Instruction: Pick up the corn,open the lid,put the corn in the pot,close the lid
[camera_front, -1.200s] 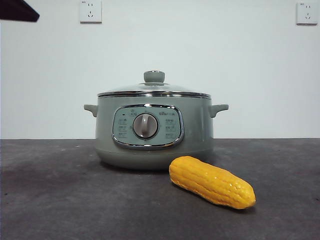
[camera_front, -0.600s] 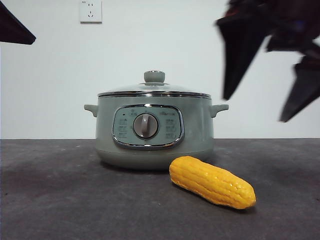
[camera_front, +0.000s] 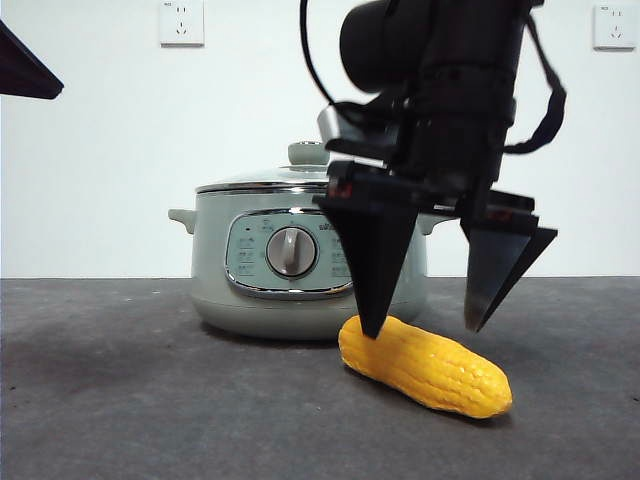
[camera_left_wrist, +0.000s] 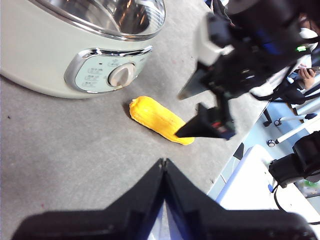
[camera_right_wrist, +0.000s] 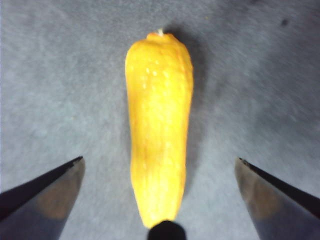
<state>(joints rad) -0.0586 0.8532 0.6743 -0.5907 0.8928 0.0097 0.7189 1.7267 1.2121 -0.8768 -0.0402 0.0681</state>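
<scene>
Directly above the corn: right gripper spread wide

Directly over the corn (camera_front: 424, 365) hangs the right gripper (camera_front: 425, 325), its two black jaws spread far apart, their tips poised just above the ear. From the right wrist camera the jaws frame the corn (camera_right_wrist: 159, 125) on either side with grey surface (camera_right_wrist: 60, 75) showing between each jaw and the ear, so nothing touches it. The left wrist camera also catches this gripper (camera_left_wrist: 197, 112) from the side, one jaw tip low near the corn's (camera_left_wrist: 157, 120) narrow end.

The corn lies flat on the dark surface (camera_front: 120, 400), just in front of the pot (camera_front: 230, 280), its thick end nearest the pot's base and its tapered end pointing away.

The pot stands upright with the lid (camera_front: 262, 180) seated on it, the green knob on top partly hidden by the arm.

The left gripper (camera_left_wrist: 164, 167) sits with its jaws pressed together, holding nothing, well apart from the corn; in the front camera only a black tip at the top corner shows.
</scene>
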